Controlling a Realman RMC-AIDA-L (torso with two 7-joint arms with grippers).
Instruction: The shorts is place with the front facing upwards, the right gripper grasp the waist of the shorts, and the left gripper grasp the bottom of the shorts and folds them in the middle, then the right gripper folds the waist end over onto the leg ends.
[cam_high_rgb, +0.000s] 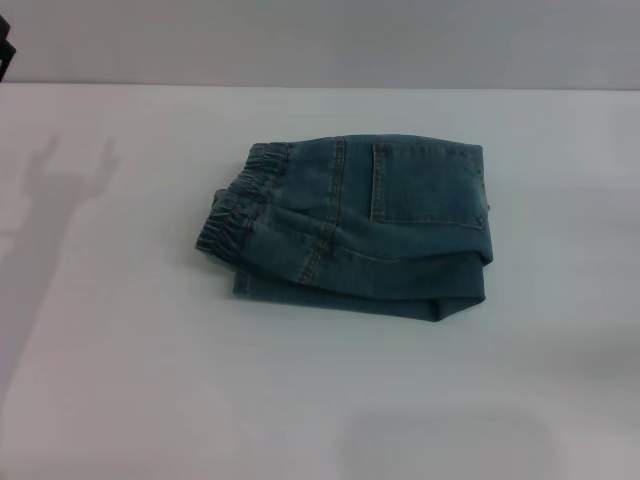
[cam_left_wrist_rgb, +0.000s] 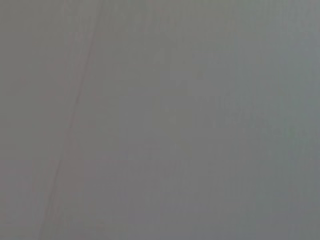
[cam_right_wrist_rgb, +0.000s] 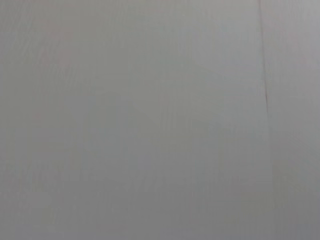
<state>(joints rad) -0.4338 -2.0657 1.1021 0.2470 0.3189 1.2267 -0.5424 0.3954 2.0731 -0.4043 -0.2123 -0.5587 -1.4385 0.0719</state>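
The blue denim shorts lie folded into a compact stack at the middle of the white table in the head view. A square back pocket faces up on the top layer. The gathered elastic waist sits at the stack's left end. Just below it, the straight flat edge of the lower layer, the leg ends, peeks out. The fold runs along the right side. Only the tip of the left gripper shows, at the head view's upper left edge. Both wrist views show only a plain grey surface.
A claw-shaped shadow falls on the table at the far left. The tip of the left gripper shows at the upper left edge. The table's back edge meets a grey wall.
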